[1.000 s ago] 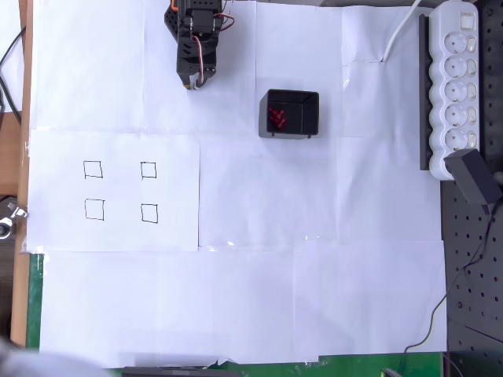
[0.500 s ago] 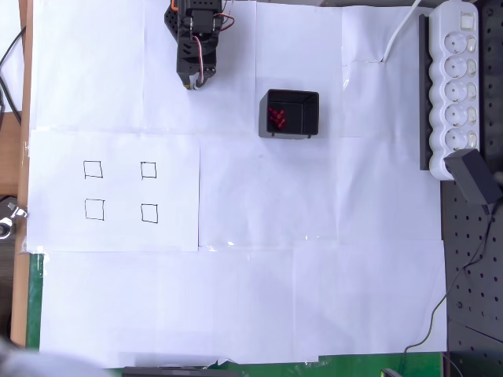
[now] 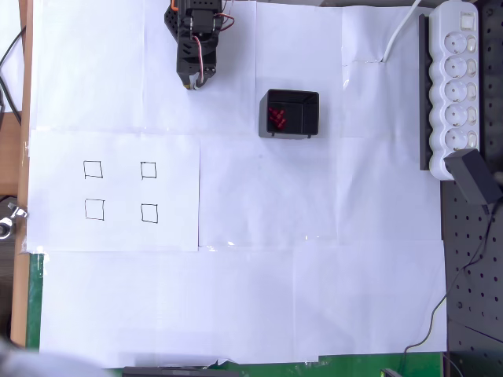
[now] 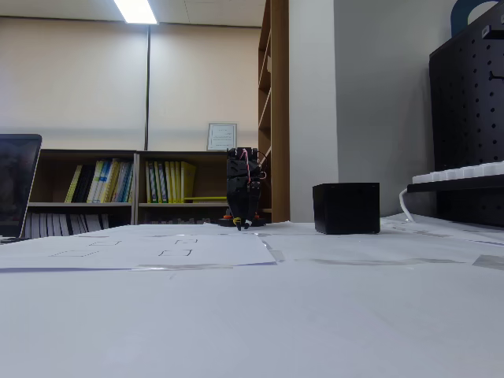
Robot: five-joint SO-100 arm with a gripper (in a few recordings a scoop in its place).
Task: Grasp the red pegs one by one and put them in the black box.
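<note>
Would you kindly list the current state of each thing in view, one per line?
Small dark-red round pegs: clustered inside the box.
Square black plastic open-top box: upright on the paper, holding pegs.
Four drawn black-outlined squares: all vacant.
Black gripper: folded back near the base, away from the box; jaws' opening unclear.

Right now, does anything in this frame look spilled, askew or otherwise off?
Nothing stands out. The red pegs lie clustered inside the black box, which stands upright. The four drawn squares are bare. The gripper is tucked near the table's far edge, holding nothing. One paper sheet edge lifts slightly in the fixed view.
</note>
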